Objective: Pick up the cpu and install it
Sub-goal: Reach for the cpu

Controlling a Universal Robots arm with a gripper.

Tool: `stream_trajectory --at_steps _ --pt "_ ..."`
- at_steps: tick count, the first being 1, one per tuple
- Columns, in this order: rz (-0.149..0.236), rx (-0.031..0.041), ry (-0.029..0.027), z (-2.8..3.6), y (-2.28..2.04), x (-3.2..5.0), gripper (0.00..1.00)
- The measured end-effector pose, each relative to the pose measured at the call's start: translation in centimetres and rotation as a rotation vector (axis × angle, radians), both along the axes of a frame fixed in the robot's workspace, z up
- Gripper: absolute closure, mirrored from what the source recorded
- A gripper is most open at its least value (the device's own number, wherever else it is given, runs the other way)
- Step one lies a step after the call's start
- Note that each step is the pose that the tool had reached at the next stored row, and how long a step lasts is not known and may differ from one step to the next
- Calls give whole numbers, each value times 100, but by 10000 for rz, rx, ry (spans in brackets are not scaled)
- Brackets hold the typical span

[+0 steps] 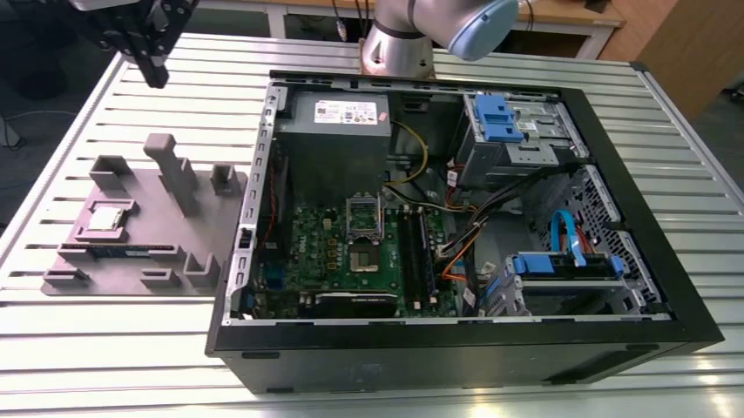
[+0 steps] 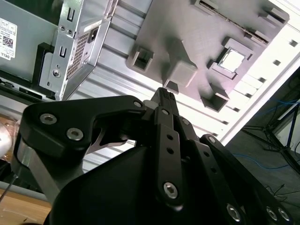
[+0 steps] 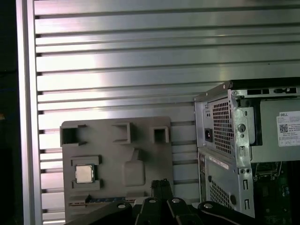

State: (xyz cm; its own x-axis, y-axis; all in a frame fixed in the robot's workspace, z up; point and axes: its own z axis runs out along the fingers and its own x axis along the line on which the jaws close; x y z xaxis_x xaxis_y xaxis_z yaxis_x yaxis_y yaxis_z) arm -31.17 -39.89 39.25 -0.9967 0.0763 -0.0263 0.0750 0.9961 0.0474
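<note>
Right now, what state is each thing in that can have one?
Small silver square cpu: seated flat in the grey plastic fixture tray, ungrasped.
Black robot hand: shut, empty, raised above the slatted metal table.
Black computer case: on its side, panel off.
Dark metal-framed socket: cover flipped open.

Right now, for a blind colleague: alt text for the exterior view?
A small silver square cpu lies in a grey moulded tray on a slatted metal table, at the exterior view's left of an open black computer case. The black claw hangs shut and empty above the table, apart from the tray.
</note>
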Motion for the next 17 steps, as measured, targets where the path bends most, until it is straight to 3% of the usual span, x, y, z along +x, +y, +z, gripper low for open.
stream_trajectory --at_steps 17 --pt "0 -1 -1 0 0 -118 89"
